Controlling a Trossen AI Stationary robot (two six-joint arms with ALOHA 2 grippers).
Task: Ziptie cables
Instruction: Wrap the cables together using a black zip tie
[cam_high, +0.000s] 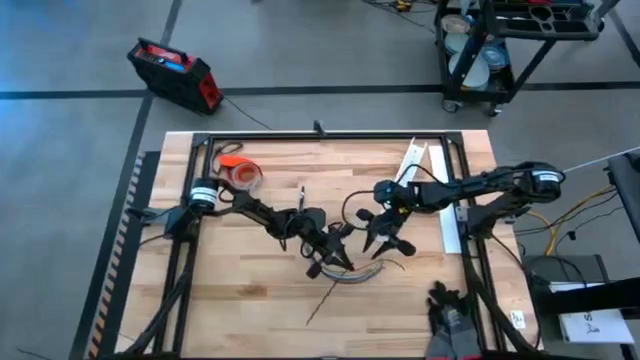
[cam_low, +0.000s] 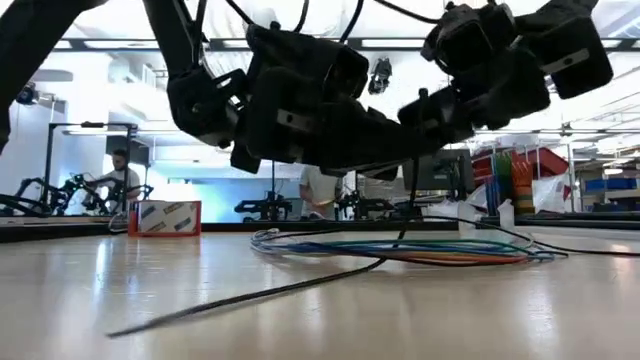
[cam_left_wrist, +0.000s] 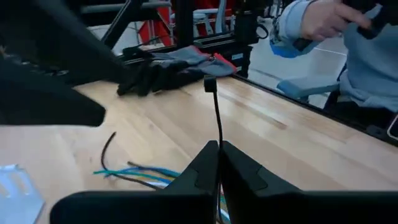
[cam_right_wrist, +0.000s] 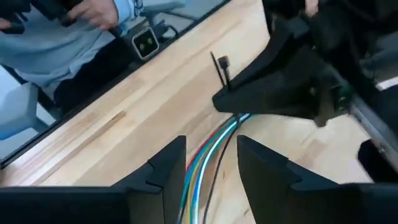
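Holding thin dark flexible ziptie upright, left gripper has jaws clenched on it. Right gripper hovers, jaws released, over loose bundle of green, blue and dark cables lying mid-bench. You should pinch bundle, lift slightly, then feed ziptie tail underneath slowly, avoiding snags.

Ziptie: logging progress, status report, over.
Left gripper shut on ziptie, upright. Right gripper open over cables. Cables loose, not tied. Nothing in the way.
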